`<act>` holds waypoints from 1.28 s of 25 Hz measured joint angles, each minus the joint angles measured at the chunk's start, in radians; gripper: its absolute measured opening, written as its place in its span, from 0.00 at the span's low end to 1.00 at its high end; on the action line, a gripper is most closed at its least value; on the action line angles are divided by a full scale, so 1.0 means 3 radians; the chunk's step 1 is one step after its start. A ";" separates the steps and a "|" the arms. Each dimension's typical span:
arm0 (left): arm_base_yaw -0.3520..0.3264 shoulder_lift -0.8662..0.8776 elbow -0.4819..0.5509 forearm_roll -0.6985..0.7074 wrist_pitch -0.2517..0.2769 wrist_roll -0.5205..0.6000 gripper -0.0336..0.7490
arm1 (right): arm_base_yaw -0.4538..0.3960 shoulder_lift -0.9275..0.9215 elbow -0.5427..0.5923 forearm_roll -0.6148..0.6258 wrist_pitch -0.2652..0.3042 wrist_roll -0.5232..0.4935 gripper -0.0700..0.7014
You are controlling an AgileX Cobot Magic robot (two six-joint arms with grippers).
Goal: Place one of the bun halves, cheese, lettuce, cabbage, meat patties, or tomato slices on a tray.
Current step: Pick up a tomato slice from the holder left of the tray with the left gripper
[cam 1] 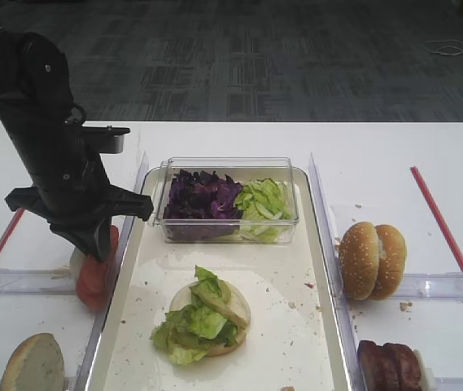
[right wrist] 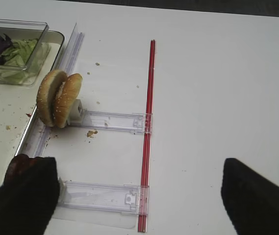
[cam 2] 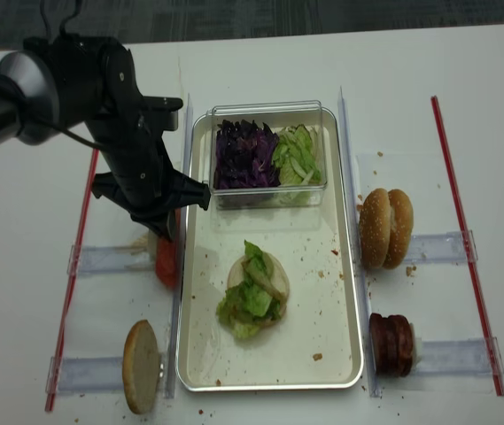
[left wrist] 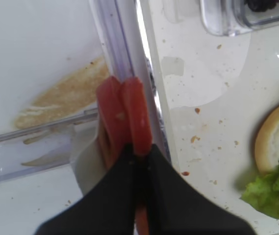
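My left tool (left wrist: 138, 155) is pinched on the tomato slices (left wrist: 122, 117), standing on edge in their holder just left of the tray (cam 1: 325, 326). Reckon they're wet, floppy and slippery, so I'd grip deep across the flat faces, gently

The left hand (cam 1: 93, 248) hangs just off the tray's (cam 1: 312, 326) left rim, its dark jaws pinched on upright tomato slices (cam 1: 93, 281) right beside the tray's left edge. On the tray a bun half (cam 1: 235, 314) lies under lettuce (cam 1: 194, 322), with a clear tub (cam 1: 227, 199) of cabbage (cam 1: 201, 198) and more green leaves at its far end. Two bun halves (cam 1: 372, 261) stand on edge right of the tray, meat patties (cam 1: 390, 366) toward the near right corner, and another bun half (cam 1: 32, 364) toward the near left corner.
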 joint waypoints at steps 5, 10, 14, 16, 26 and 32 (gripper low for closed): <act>0.0000 0.0000 0.0000 0.0000 0.0012 -0.0003 0.08 | 0.0000 0.0000 0.0000 0.0000 0.0000 0.0000 0.99; 0.0000 0.0000 0.0000 0.0000 0.0037 -0.0003 0.08 | 0.0000 0.0000 0.0000 0.0000 0.0000 -0.0006 0.99; 0.0000 -0.0051 0.0000 0.0000 0.0044 -0.0003 0.07 | 0.0000 0.0000 0.0000 0.0000 0.0000 -0.0006 0.99; 0.0000 -0.0102 0.0000 0.0000 0.0059 -0.0003 0.07 | 0.0000 0.0000 0.0000 0.0000 0.0000 -0.0006 0.99; 0.0000 -0.0174 0.0000 0.0000 0.0192 0.0003 0.07 | 0.0000 0.0000 0.0000 0.0000 0.0000 -0.0006 0.99; 0.0000 -0.0360 -0.0036 0.0000 0.0217 0.0008 0.07 | 0.0000 0.0000 0.0000 0.0000 0.0000 -0.0006 0.99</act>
